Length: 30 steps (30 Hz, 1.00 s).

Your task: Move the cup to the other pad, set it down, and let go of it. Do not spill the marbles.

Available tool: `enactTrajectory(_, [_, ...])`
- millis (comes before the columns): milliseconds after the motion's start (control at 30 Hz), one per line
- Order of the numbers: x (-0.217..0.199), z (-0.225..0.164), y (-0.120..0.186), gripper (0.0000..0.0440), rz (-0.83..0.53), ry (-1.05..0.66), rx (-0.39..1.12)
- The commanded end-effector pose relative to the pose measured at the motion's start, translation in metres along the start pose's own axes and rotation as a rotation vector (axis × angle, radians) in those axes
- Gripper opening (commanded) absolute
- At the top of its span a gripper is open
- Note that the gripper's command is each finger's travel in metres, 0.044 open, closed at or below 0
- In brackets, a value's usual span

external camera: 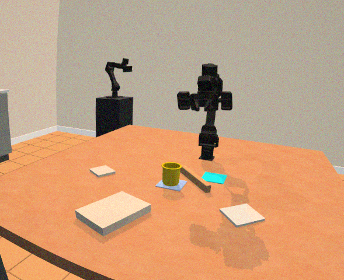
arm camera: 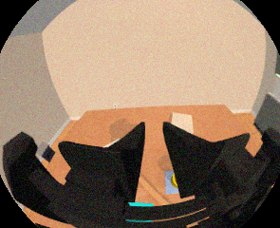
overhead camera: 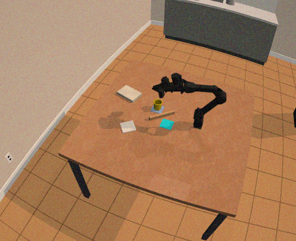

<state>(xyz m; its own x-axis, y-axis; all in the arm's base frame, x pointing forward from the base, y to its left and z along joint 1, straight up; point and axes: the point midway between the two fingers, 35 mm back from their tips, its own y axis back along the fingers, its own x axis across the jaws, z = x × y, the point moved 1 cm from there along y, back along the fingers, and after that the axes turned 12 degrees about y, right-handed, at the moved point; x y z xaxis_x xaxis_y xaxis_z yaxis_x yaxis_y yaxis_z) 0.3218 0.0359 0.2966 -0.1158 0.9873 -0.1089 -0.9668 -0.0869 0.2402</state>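
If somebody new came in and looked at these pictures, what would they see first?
Probably the bright yellow cup, upright on a pale blue pad. Next might be the black arm, reaching over the table, with its gripper held up in the air away from the cup. The bright turquoise pad lies across the wooden bar from the cup.

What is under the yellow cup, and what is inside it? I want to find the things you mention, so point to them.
Under the yellow cup (overhead camera: 157, 104) (external camera: 170, 175) (arm camera: 175, 180) lies a blue pad (overhead camera: 154, 110) (external camera: 177, 188) (arm camera: 169, 185); its edges show, but the cup covers its middle. Inside, I cannot tell what lies at the bottom.
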Motion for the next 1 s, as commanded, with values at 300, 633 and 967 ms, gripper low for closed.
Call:
enactTrajectory(300, [0.018,-0.003,-0.014,0.0107,0.052,-0.066,0.168])
enactTrajectory(633, [0.03,-0.009,-0.023,0.0108,0.073,-0.107,0.319])
enactTrajectory(967, [0.038,-0.017,-0.031,0.0115,0.076,-0.13,0.476])
